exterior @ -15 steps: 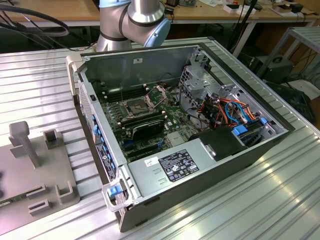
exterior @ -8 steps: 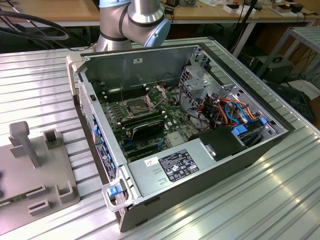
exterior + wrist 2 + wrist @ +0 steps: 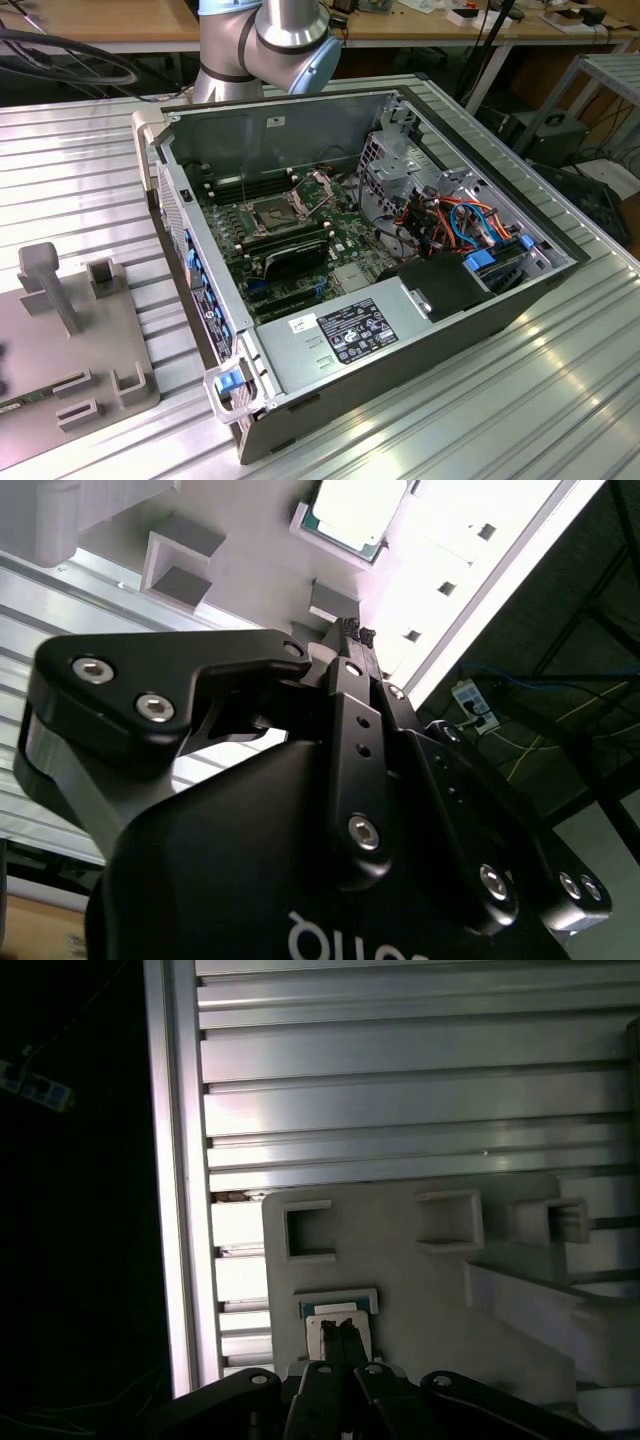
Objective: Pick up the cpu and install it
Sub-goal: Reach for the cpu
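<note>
The cpu (image 3: pixel 348 516), a silver square with a green edge, lies in a shallow frame on the grey fixture plate (image 3: pixel 250 560). In the first wrist view the cpu (image 3: pixel 336 1312) sits just past my fingertips, partly covered by them. My gripper (image 3: pixel 353 632) hovers above the plate a short way from the cpu, its two black fingers (image 3: pixel 328 1345) pressed together with nothing between them. The open computer case (image 3: pixel 300 130) lies on the table in the exterior view, with the motherboard's cpu socket (image 3: pixel 272 212) uncovered.
The fixture plate (image 3: pixel 110 330) at the exterior view's left carries upright blocks and a post (image 3: pixel 50 280). The ribbed aluminium table (image 3: pixel 400 1090) ends in an edge rail (image 3: pixel 178 1160) close to the plate. Cables and a drive cage (image 3: pixel 440 215) crowd the case beside the socket.
</note>
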`<state>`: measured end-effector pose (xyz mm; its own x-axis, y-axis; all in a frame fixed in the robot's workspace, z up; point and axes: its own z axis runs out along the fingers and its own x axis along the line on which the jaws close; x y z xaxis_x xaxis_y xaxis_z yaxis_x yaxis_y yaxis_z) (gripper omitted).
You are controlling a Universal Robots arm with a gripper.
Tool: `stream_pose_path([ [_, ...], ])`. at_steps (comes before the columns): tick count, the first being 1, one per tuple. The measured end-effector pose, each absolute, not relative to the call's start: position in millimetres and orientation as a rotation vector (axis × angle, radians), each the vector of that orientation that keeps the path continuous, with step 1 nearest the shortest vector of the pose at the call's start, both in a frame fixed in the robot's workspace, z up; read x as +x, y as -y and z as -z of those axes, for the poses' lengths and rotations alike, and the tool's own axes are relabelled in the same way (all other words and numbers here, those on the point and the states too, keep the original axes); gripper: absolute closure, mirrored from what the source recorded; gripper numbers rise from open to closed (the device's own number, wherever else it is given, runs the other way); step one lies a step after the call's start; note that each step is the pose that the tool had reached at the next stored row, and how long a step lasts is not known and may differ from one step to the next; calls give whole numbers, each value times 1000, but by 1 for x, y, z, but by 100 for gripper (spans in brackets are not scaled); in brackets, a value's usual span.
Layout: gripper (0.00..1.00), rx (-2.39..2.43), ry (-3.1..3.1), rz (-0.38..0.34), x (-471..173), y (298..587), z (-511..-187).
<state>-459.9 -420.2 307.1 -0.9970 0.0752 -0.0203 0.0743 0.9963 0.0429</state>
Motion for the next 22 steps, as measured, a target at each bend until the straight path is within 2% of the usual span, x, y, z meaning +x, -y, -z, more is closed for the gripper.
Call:
stream_pose_path([
  [22, 89, 117, -3117, -65, -461, 423, -300],
])
